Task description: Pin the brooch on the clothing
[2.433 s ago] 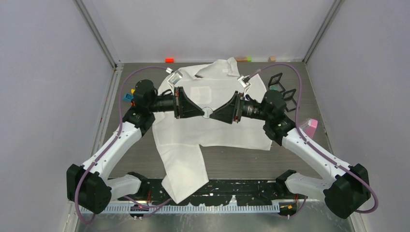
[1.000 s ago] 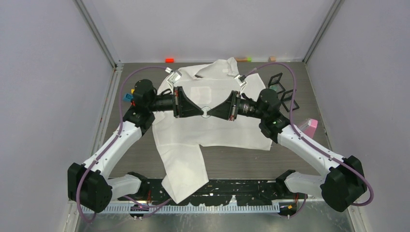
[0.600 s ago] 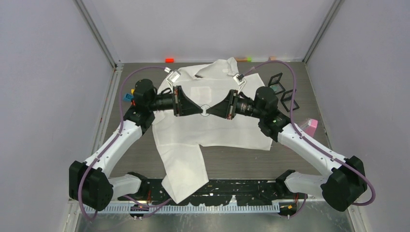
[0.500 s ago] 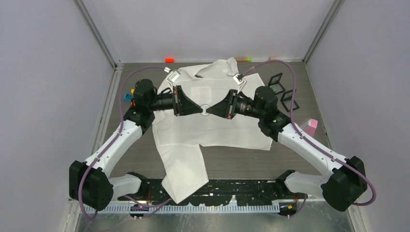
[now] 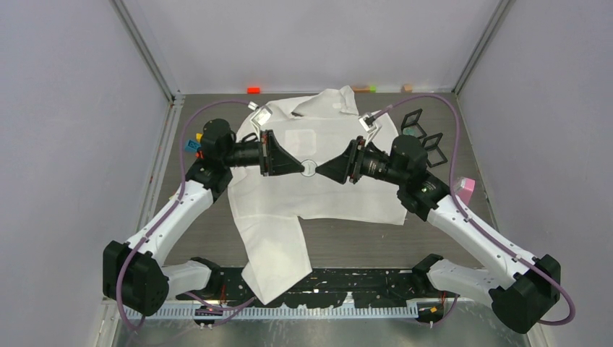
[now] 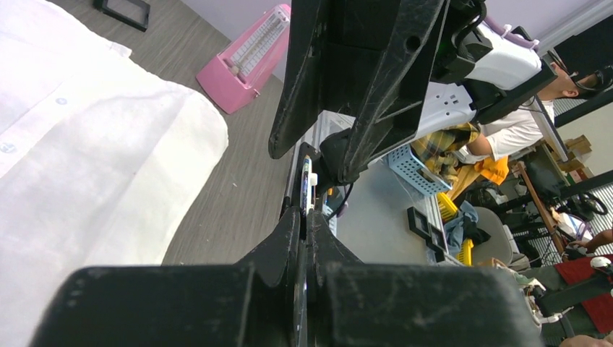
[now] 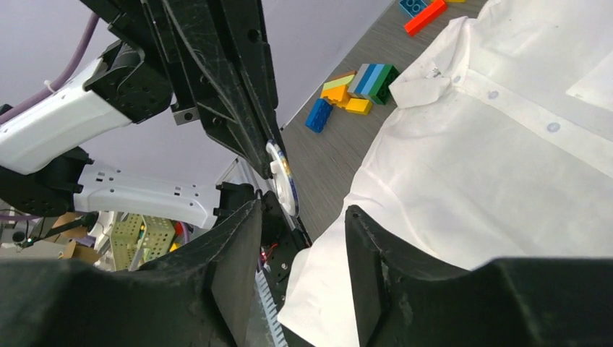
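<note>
Above the middle of the shirt [image 5: 318, 199], which lies spread on the table [image 5: 361, 246] with its collar at the left side and one sleeve trailing toward the bases, the two arms meet nose to nose. The left gripper [image 5: 300, 168] is pressed together on the brooch [image 5: 309, 168], a small round disc held by its edge and hanging clear of the cloth. The left wrist view shows it edge-on between the fingers [image 6: 289, 231], and the right wrist view shows its pale face [image 7: 282, 184]. The right gripper [image 5: 321, 170] faces it just beside the disc, not touching, with its jaws spread. The brooch looks light, thin and rigid, probably smooth enough to twist in an edge grip, so a second hold should likely take the rim opposite the left fingers and leave the back free. The shirt is thin and limp and will probably bunch or lift with whatever pulls on it. It seems best pinched into a small fold on the flat chest panel near the pocket [image 5: 303, 137], away from the buttons.
</note>
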Robot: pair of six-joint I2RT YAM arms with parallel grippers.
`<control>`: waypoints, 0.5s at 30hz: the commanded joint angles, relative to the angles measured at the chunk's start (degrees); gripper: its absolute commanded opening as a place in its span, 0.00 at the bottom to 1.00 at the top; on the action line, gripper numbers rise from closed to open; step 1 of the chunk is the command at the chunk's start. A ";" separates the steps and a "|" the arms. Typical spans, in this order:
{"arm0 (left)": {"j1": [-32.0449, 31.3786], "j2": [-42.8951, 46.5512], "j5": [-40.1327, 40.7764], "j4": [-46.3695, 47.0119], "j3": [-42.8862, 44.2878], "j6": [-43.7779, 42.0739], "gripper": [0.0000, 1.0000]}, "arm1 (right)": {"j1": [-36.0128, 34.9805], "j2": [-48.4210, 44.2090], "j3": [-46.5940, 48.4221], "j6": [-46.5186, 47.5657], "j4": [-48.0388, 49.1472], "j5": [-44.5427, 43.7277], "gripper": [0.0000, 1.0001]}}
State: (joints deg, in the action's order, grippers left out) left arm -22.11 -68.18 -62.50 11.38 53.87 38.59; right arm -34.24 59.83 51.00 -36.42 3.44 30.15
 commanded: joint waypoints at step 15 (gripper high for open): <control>-0.22 1.83 -3.93 5.75 0.54 1.65 0.00 | 0.23 2.87 -2.18 -5.52 14.85 9.94 0.45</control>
State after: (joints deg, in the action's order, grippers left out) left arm -22.11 -67.59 -64.82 13.56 53.87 39.27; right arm -34.06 62.41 48.62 -40.97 13.37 38.76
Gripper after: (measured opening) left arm 0.021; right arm 0.483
